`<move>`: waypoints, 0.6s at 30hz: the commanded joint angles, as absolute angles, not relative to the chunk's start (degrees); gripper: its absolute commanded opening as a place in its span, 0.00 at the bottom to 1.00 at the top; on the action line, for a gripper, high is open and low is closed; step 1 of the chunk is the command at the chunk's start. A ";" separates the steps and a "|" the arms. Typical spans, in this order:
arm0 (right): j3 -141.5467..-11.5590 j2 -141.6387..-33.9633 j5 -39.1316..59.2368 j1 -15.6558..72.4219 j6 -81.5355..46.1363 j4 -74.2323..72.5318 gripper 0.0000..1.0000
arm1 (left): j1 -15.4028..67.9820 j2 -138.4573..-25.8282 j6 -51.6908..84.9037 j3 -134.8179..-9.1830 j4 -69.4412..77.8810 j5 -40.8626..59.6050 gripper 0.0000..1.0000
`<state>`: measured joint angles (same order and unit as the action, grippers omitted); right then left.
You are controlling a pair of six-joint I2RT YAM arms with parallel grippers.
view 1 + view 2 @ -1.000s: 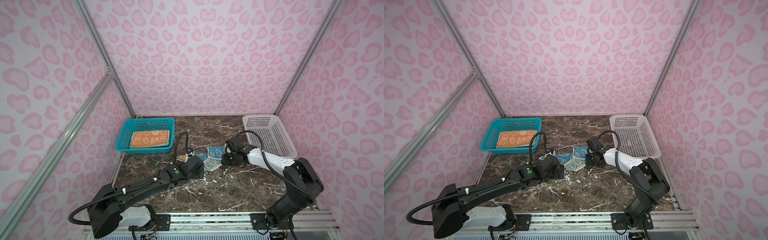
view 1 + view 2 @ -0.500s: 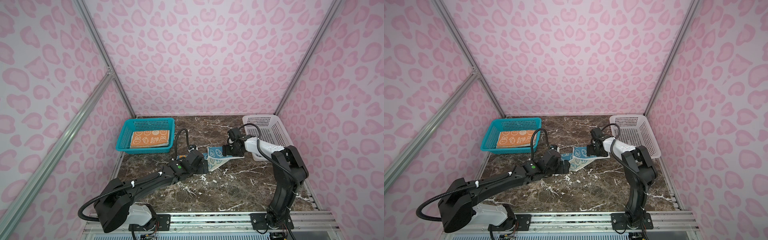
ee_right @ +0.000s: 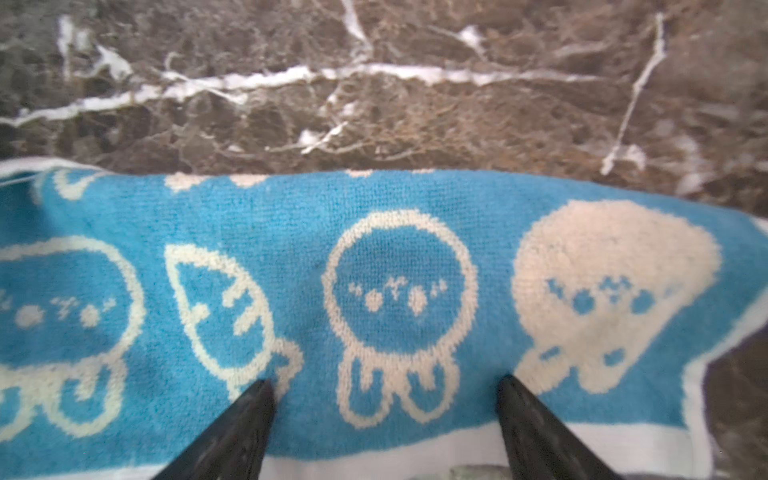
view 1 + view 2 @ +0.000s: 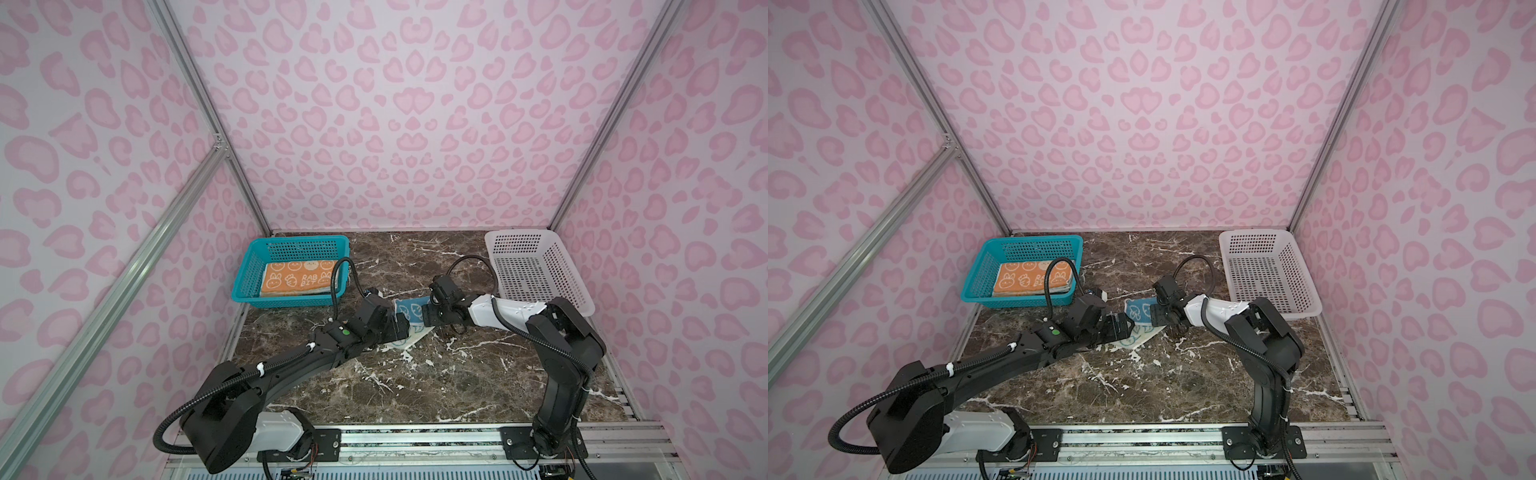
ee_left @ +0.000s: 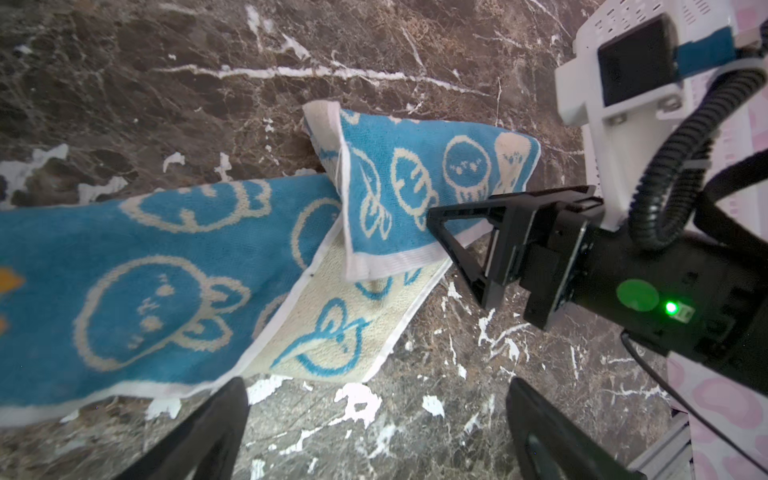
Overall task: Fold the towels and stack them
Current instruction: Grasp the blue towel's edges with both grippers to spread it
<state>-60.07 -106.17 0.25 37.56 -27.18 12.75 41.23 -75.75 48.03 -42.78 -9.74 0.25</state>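
Tabletop (image 4: pixel 436 374): dark brown marble with white veins, and everything stands on it.
Left arm (image 4: pixel 291 365): stretched low from the near edge toward the middle of the tabletop.
Right arm (image 4: pixel 561 332): elbow up, white forearm reaching in toward the middle.
White basket (image 4: pixel 519 237): far right corner, well apart from the action.
Teal basket (image 4: pixel 299 249): far left corner, and it holds a cloth.
Blue towel (image 5: pixel 166 291): here's the one in play! It lies on the tabletop between the two baskets, right between the two end effectors. It's partly folded. One flap is turned over blue side up and tilts off the surface, and the cream reverse with blue rabbit outlines shows beneath it.
Orange towel (image 4: pixel 297 282): lying flat inside the teal basket, white rabbits and letters facing up.
Left end effector (image 5: pixel 374 388): spread wide with nothing between, just beside the towel's near edge.
Right end effector (image 3: pixel 385 382): spread apart too, low over the blue face near the white hem, clamping nothing.
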 commanded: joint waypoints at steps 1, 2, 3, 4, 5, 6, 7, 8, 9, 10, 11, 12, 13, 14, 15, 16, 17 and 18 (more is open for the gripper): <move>-57.27 -104.89 8.22 39.00 -33.14 19.96 0.85 | 40.19 -75.59 48.95 -42.06 -8.14 2.03 0.99; -57.17 -103.65 8.34 39.11 -33.22 20.34 0.86 | 39.94 -75.97 48.92 -42.01 -8.26 2.10 1.00; -57.16 -102.25 8.35 39.08 -33.23 20.97 0.86 | 39.64 -76.37 49.08 -41.93 -8.22 2.45 0.99; -57.36 -100.66 8.06 38.98 -33.23 21.79 0.86 | 39.49 -76.84 49.21 -41.92 -7.93 3.00 0.98; -57.47 -99.09 7.71 38.89 -33.18 22.69 0.86 | 39.46 -77.46 49.36 -41.92 -7.68 3.23 0.97; -57.55 -98.01 7.57 38.84 -33.10 23.21 0.86 | 39.46 -77.98 49.54 -41.92 -7.45 3.32 0.95; -57.45 -96.43 7.39 38.80 -33.05 23.82 0.86 | 39.38 -78.59 49.68 -42.05 -6.95 3.51 0.93; -57.31 -94.87 7.14 38.76 -33.07 24.39 0.86 | 39.30 -79.48 49.72 -42.31 -6.44 3.63 0.90; -57.09 -93.74 6.89 38.60 -32.99 24.79 0.86 | 39.09 -80.34 49.59 -42.85 -6.42 3.76 0.87; -56.81 -92.42 6.55 38.30 -32.91 25.40 0.86 | 38.96 -81.40 49.47 -43.46 -6.33 4.14 0.82; -56.46 -91.29 6.21 37.96 -32.73 26.01 0.86 | 38.78 -82.29 49.48 -43.96 -6.03 4.30 0.79; -56.13 -90.35 6.00 37.61 -32.42 26.46 0.86 | 38.68 -82.98 49.40 -44.35 -5.75 4.25 0.78; -55.59 -89.43 5.96 37.09 -32.14 26.86 0.86 | 38.59 -83.71 49.27 -44.83 -5.63 4.04 0.76; -54.94 -88.54 6.10 36.59 -31.84 27.19 0.86 | 38.42 -84.40 49.13 -45.36 -5.75 3.73 0.75; -54.30 -87.88 6.28 36.07 -31.59 27.31 0.86 | 38.24 -84.95 48.97 -45.73 -5.80 3.45 0.75; -53.32 -87.06 6.48 35.52 -31.49 27.25 0.86 | 38.00 -85.44 48.96 -46.04 -5.44 3.34 0.74; -52.27 -86.24 6.70 34.89 -31.26 26.87 0.86 | 37.69 -86.04 48.87 -46.33 -5.12 3.30 0.72; -51.37 -85.72 7.05 34.45 -31.13 26.54 0.86 | 37.39 -86.64 48.80 -46.71 -5.09 3.18 0.71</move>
